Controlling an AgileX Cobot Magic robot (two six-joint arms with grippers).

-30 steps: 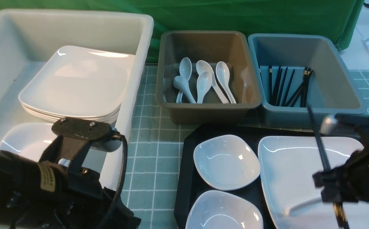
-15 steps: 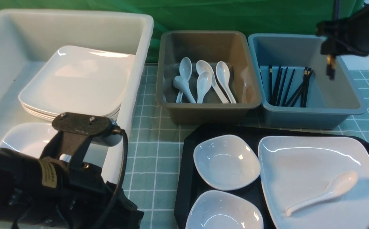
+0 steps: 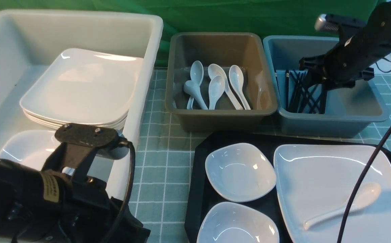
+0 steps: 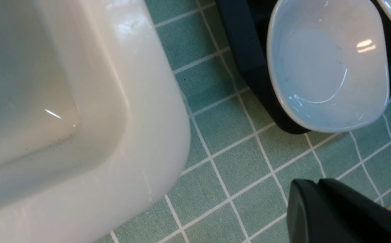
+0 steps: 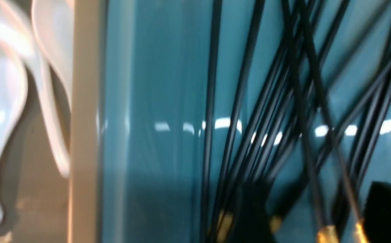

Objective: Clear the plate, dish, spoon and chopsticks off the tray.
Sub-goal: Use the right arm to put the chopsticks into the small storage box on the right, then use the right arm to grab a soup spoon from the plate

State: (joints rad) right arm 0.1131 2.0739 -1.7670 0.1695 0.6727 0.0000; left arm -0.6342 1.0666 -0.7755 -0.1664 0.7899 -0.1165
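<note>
Left pincer (image 4: 308,189): mine nearest, shut on nothing. It hangs low over the green checked table mat (image 4: 235,162), between the corner of the large white plastic tub (image 4: 141,135) and the edge of the big black rectangular plastic tray (image 4: 246,50). I judge it is parked there because that tub is on my left side.
Dishes: two small deep squarish white dishes, a near one (image 3: 237,224) and a far one (image 3: 240,171), sit one behind the other on the tray's left part, untouched.
Plate: the large glossy white rounded-rectangular plate (image 3: 316,182) fills the tray's right part.
Spoon: the glossy white soup spoon (image 3: 364,195) lies on the plate, handle towards me. I think it should come off first, or it would slide when the plate is lifted.
White tub's load: a stack of plates (image 3: 80,87) of the same kind, so that is likely where the plate belongs.
Middle tub: a grey-brown plastic tub (image 3: 222,116) just beyond the tray holds white spoons (image 3: 215,87), sorted by kind.
Far right tub: a blue plastic tub (image 3: 330,125) beside it.
Chopsticks: none on the tray. Thin black chopsticks (image 3: 300,94) with gold-banded ends lie crossed in the blue tub. My wrist view is smeared, so I cannot tell one pair from another.
Right pincer (image 5: 320,216): down inside the blue tub, jaws wide apart, pinching nothing. Sticks lie loose in the gap. Being so low probably lets sticks land without bouncing.
Left to clear: spoon, plate, dishes.
</note>
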